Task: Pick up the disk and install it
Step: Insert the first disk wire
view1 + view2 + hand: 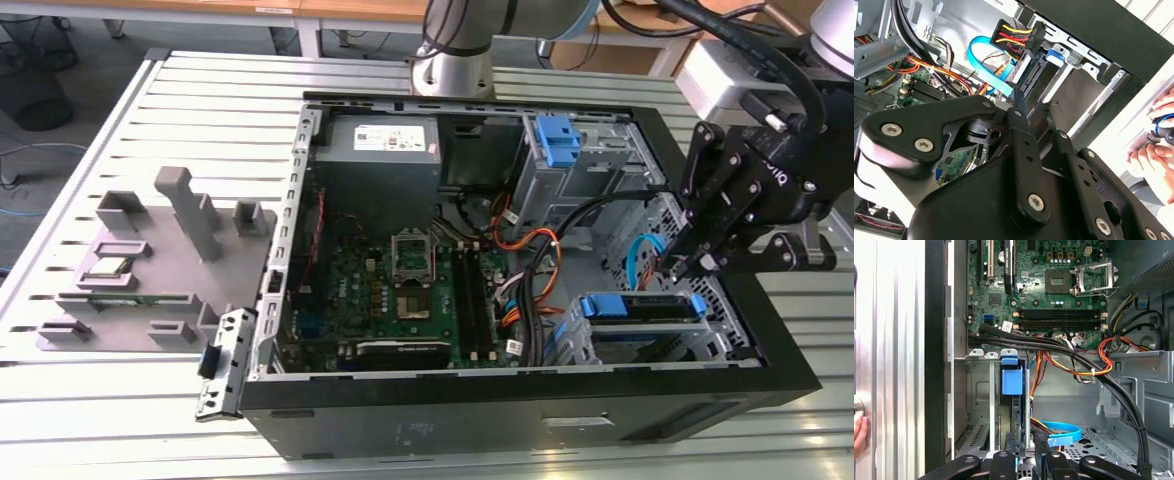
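A: While hovering over the drive bay, clamped on anything or loose?

B: Can't tell from these views. As for the hand: approx 4 o'clock of the open case, going by a clock face over the exterior view, right above the disk. Lined up w/ the thin upper edge, prob. for taking or pressing it across the thickness.

A: And the disk itself?

B: On edge inside the bay, between two metal rails, blue tab at the near end. Edge-on in both wrist views. Looks nested in the slot; fully home or not, hard to say. Upright like that for sliding along the rails, w/ the tab within reach for pulling.

A: Cables?

B: Power plug w/ yellow, red & black wires just beside the disk's end; plugged in or not, can't tell. Blue data cable looped near it, off to one side of the slot, prob. so as not to snag.

A: Rest of the layout?

B: Case flat on the slotted counter, open side up, for reach from above. PSU at 11 o'clock, spare blue bracket at 1 o'clock, mainboard mid-case. Grey fixture tray outside at 9 o'clock, well apart from the work.
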Robot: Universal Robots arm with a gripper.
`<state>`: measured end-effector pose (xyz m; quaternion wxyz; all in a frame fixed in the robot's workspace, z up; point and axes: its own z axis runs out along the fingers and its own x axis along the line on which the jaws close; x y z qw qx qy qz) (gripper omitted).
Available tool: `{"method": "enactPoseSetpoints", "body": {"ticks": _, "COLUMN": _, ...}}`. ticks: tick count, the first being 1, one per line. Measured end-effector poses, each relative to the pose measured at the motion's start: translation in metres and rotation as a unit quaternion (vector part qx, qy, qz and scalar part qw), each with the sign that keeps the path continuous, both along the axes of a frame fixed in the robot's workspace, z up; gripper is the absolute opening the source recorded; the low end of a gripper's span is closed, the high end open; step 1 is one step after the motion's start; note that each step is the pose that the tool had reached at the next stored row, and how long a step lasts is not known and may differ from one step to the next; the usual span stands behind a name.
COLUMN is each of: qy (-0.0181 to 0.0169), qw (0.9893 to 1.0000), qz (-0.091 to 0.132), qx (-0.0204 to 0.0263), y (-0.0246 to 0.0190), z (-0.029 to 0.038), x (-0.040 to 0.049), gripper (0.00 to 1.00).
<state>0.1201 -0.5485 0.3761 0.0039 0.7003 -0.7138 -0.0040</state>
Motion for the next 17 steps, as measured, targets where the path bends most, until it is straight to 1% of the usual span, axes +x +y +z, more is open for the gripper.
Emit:
{"method": "enactPoseSetpoints", "body": {"ticks": 2, "qy": 0.0000, "qw": 1.0000, "qz": 0.000, "qx": 0.0005, "y": 0.0006, "z": -0.0003, "x": 0.0000, "gripper": 0.30}}
{"method": "enactPoseSetpoints", "body": {"ticks": 6, "qy": 0.0000, "qw": 1.0000, "qz": 0.000, "qx": 0.0008, "y": 0.0038, "z": -0.0001, "x": 0.0000, "gripper": 0.30}}
{"method": "enactPoseSetpoints", "body": {"ticks": 12, "qy": 0.0000, "qw": 1.0000, "qz": 0.000, "qx": 0.0010, "y": 0.0070, "z": 0.0000, "x": 0.0000, "gripper": 0.30}}
{"method": "enactPoseSetpoints", "body": {"ticks": 17, "qy": 0.0001, "qw": 1.0000, "qz": 0.000, "qx": 0.0022, "y": 0.0079, "z": -0.0013, "x": 0.0002, "gripper": 0.30}}
